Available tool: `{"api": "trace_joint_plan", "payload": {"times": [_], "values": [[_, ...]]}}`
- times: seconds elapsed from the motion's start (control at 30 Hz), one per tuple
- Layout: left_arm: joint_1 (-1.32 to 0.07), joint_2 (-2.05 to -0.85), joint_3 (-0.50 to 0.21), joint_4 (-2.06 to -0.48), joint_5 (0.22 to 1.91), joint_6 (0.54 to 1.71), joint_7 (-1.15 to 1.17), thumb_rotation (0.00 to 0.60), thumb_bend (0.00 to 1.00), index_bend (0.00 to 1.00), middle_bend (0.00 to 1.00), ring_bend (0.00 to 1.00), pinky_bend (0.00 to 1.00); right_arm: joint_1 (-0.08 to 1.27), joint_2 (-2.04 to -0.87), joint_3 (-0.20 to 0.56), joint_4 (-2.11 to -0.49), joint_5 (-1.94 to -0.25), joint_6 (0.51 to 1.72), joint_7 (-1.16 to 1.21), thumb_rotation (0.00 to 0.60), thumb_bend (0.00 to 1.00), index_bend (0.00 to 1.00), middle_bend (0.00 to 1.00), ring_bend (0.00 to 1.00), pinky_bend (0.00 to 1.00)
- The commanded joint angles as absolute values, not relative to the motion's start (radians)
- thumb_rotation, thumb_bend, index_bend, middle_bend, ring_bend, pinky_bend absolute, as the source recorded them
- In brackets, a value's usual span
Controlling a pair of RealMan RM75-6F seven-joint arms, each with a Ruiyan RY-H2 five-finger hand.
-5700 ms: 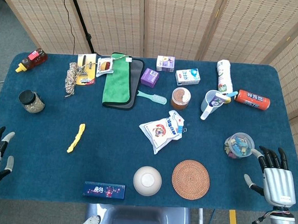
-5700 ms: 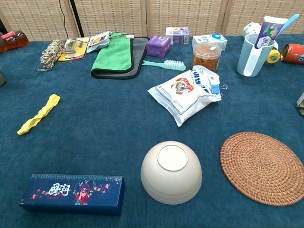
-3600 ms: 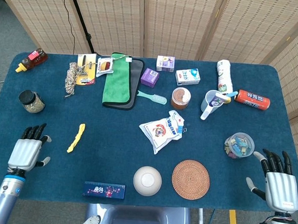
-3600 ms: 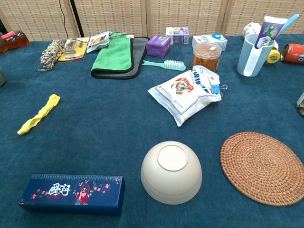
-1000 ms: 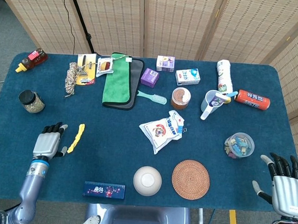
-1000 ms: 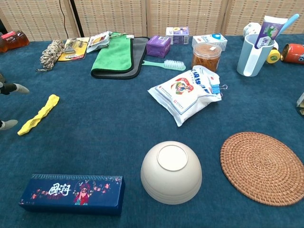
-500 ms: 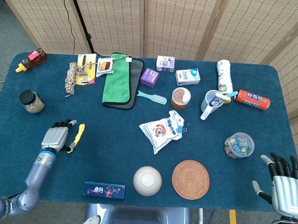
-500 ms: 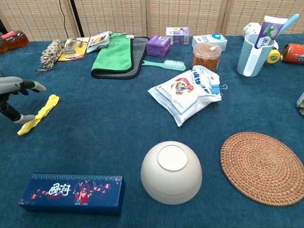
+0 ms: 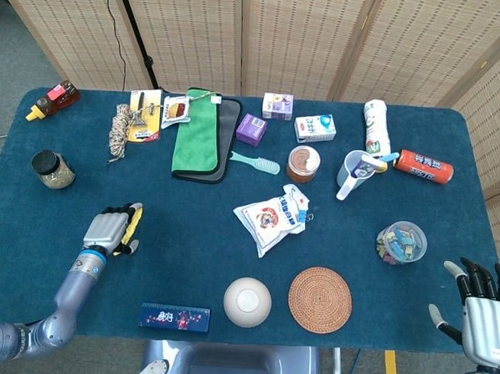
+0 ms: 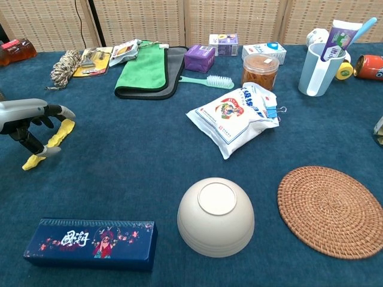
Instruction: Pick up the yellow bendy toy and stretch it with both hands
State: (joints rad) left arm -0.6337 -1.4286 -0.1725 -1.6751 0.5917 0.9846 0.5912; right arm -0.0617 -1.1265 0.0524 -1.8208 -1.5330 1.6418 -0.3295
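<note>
My left hand (image 9: 112, 228) over yellow bendy toy (image 10: 58, 139), fingers spread around it, not closed. Toy lies on blue cloth at table's 8 o'clock, long axis 1-to-7. Right hand (image 9: 483, 312) open, empty, far at 4 o'clock.

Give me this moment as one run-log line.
phase: reach | left robot hand: over yellow bendy toy, grasp unclear | toy: on table | right robot hand: open, idle
</note>
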Motion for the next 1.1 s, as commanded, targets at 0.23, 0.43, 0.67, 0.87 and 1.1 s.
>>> {"api": "trace_joint_plan", "payload": {"times": [0.23,0.43,0.67,0.87,1.1], "values": [[-0.647,-1.432,-0.15,-1.725,0.619,0.985,0.552,0.531,0.36,0.01,0.14,0.19,0.12,-0.071,-1.119,0.05,-1.817,-1.54,1.653,-0.315,0.6,0.28,0.23,0.15,0.16,0.02],[-0.655,-1.439,-0.136,-1.743,0.647,0.975,0.523,0.526,0.36,0.01,0.14,0.21,0.18,-0.078,-1.114,0.05,-1.817,-1.543,1.661,-0.311,0.6,0.28,0.23,0.15,0.16,0.02],[-0.656,-1.436,-0.127,-1.772,0.704,0.957,0.469,0.526,0.36,0.01,0.14,0.21,0.18,-0.083,-1.111,0.049,-1.82,-1.545,1.666,-0.313,0.6,0.28,0.23,0.15,0.16,0.02],[-0.647,-1.434,-0.121,-1.796,0.797,0.95,0.399,0.523,0.36,0.01,0.14,0.21,0.18,-0.083,-1.111,0.05,-1.822,-1.549,1.666,-0.314,0.6,0.28,0.23,0.15,0.16,0.02],[-0.64,-1.428,-0.112,-1.79,0.912,0.916,0.306,0.52,0.36,0.03,0.14,0.2,0.18,-0.087,-1.108,0.051,-1.824,-1.551,1.671,-0.315,0.6,0.28,0.23,0.15,0.16,0.02]]}}
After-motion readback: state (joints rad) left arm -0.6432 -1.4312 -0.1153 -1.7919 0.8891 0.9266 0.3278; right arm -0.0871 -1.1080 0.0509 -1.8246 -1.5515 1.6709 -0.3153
